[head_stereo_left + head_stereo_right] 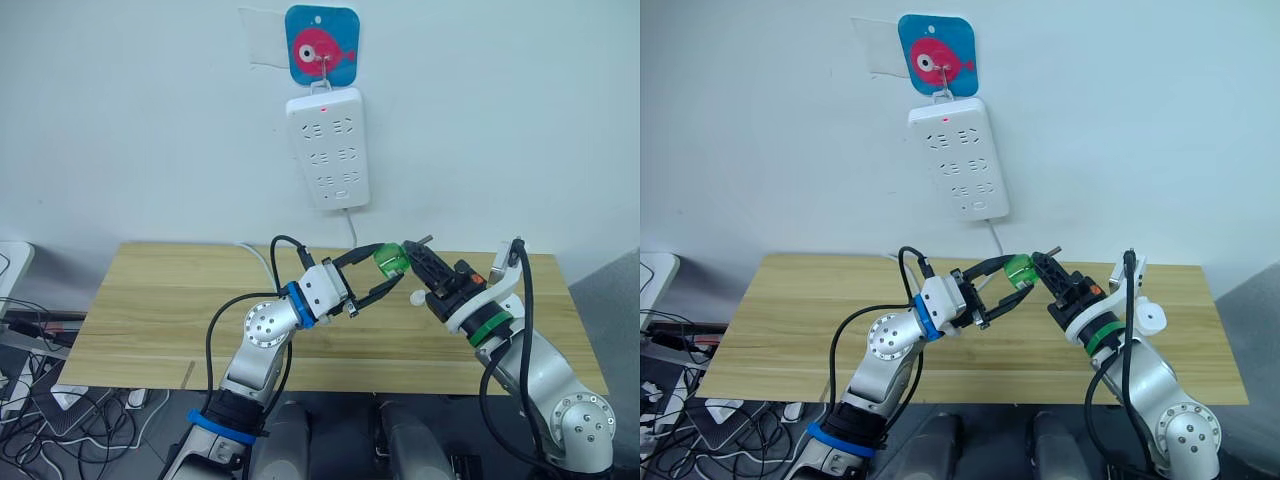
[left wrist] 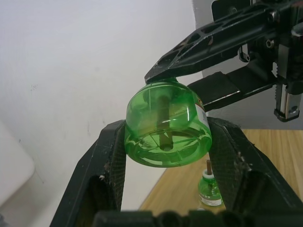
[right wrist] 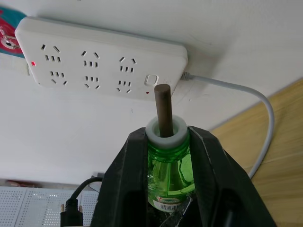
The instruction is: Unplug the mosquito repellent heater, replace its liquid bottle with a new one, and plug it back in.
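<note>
A green liquid bottle (image 1: 390, 262) hangs over the wooden table (image 1: 160, 300), lying sideways between my two grippers. My left gripper (image 1: 383, 275) is shut on its wide base (image 2: 165, 137). At the other end my right gripper (image 1: 415, 258) is shut on its neck, and the brown wick (image 3: 163, 109) pokes out past the white collar. A second green bottle (image 2: 208, 189) stands on the table below. A small white rounded piece (image 1: 1152, 318) shows by my right forearm; I cannot tell whether it is the mosquito repellent heater.
The long white power strip (image 1: 328, 148) hangs on the wall behind the table with a red light on and nothing plugged into it. Its cable (image 1: 352, 232) drops to the table. Loose cables lie on the floor at the left.
</note>
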Tool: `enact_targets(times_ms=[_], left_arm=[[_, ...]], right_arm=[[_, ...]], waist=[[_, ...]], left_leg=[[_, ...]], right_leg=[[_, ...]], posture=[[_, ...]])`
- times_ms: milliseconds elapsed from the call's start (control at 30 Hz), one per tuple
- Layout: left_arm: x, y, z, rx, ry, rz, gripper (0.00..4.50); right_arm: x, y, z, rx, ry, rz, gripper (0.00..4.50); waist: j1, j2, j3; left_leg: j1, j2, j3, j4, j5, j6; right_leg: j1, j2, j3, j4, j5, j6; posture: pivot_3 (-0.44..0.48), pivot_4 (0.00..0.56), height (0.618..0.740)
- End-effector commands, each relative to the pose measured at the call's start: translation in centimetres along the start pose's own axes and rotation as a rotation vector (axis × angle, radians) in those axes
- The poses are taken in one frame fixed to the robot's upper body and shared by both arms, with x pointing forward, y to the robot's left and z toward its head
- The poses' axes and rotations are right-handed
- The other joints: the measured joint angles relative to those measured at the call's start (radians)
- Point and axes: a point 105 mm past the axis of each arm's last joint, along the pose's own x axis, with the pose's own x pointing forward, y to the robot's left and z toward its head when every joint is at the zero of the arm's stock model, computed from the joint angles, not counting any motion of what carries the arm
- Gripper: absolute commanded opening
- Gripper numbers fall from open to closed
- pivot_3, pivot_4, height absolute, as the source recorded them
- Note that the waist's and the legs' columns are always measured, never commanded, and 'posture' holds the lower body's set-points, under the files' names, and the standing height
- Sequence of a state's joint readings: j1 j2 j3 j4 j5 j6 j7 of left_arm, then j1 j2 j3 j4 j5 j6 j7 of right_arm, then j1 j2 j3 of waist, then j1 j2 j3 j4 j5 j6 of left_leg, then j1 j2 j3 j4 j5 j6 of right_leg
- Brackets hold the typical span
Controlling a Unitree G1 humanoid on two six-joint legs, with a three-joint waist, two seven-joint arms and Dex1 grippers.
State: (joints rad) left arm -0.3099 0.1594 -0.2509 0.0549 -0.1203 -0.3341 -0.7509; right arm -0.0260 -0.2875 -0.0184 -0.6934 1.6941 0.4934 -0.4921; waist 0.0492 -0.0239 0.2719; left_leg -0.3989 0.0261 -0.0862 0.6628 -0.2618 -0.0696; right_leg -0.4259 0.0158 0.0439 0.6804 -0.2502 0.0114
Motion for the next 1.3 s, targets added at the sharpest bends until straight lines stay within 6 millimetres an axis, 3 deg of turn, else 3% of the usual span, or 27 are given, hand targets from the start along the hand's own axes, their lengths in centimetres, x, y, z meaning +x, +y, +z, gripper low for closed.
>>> enact_targets(times_ms=[33,200,233,333,433,500,667,833,967,1300], left_arm=[[0.4,0.3,0.6,-0.010,-0.031,-0.001,2.23],[0.1,0.7,0.0,-0.017,-0.009,-0.009,2.23],[0.0,0.7,-0.1,-0.017,-0.004,-0.013,2.23],[-0.3,0.9,-0.4,-0.019,0.006,-0.024,2.23],[-0.6,0.6,-0.3,-0.023,-0.005,-0.059,2.23],[-0.7,0.2,0.1,-0.023,-0.024,-0.099,2.23],[-1.4,-0.3,0.0,-0.035,-0.026,-0.230,2.23],[-2.1,-0.3,-0.1,-0.028,-0.022,-0.290,2.23],[-2.4,-0.3,0.1,-0.024,-0.020,-0.290,2.23],[-3.3,-1.1,0.6,-0.040,-0.004,-0.261,2.23]], right_arm=[[-0.6,1.0,0.0,-0.027,0.005,0.042,2.53],[-2.0,-0.9,-0.1,-0.099,0.053,-0.069,4.37],[-2.9,-1.7,0.1,-0.132,0.073,-0.118,4.44],[-5.4,-3.8,1.0,-0.230,0.146,-0.260,4.44],[-7.5,-6.0,4.2,-0.367,0.192,-0.429,4.44],[-8.2,-6.7,5.7,-0.456,0.244,-0.483,4.44],[-10.1,-10.5,10.2,-0.669,0.408,-0.702,4.44],[-9.7,-12.9,12.8,-0.808,0.529,-0.770,4.44],[-8.1,-14.3,13.8,-0.889,0.603,-0.776,4.44],[-6.4,-17.4,15.5,-0.859,0.653,-0.901,4.44]], waist=[[0.000,0.000,0.000],[0.000,0.000,0.000],[0.001,0.000,0.000],[0.002,0.000,0.000],[0.000,0.000,0.000],[-0.003,0.000,0.000],[-0.004,0.000,0.000],[-0.009,0.001,0.002],[-0.012,0.001,0.008],[0.009,0.005,0.023]], left_leg=[[0.000,0.000,0.000,0.000,0.000,0.000],[0.000,0.000,0.000,0.000,0.000,0.000],[0.000,0.000,0.000,0.000,0.000,0.000],[0.000,-0.001,0.000,0.000,0.000,0.000],[0.000,-0.001,0.001,0.000,0.000,0.000],[0.001,-0.001,0.003,0.000,0.000,0.000],[0.001,0.001,0.003,-0.001,0.000,0.001],[0.002,0.001,0.005,0.000,0.000,0.001],[0.002,0.001,0.004,0.000,0.000,0.001],[0.000,0.000,0.004,0.000,-0.001,0.002]], right_leg=[[0.000,0.000,0.000,0.000,0.000,0.000],[0.000,0.000,0.000,0.000,0.000,0.000],[0.000,0.000,0.000,0.000,0.000,0.000],[0.001,-0.001,0.000,0.000,0.000,0.000],[0.003,-0.001,0.001,-0.001,-0.001,0.001],[0.005,-0.001,0.003,-0.001,-0.003,0.005],[0.005,0.002,0.002,-0.001,-0.003,0.005],[0.004,0.001,0.002,-0.002,-0.003,0.005],[0.003,0.001,0.002,-0.003,-0.003,0.005],[0.001,0.000,0.001,-0.002,-0.001,0.002]], posture=[[0.181,0.222,0.740],[0.178,0.233,0.740],[0.173,0.241,0.740],[0.160,0.254,0.740],[0.152,0.263,0.740],[0.151,0.265,0.740],[0.150,0.281,0.740],[0.172,0.297,0.740],[0.197,0.306,0.740],[0.250,0.323,0.740]])
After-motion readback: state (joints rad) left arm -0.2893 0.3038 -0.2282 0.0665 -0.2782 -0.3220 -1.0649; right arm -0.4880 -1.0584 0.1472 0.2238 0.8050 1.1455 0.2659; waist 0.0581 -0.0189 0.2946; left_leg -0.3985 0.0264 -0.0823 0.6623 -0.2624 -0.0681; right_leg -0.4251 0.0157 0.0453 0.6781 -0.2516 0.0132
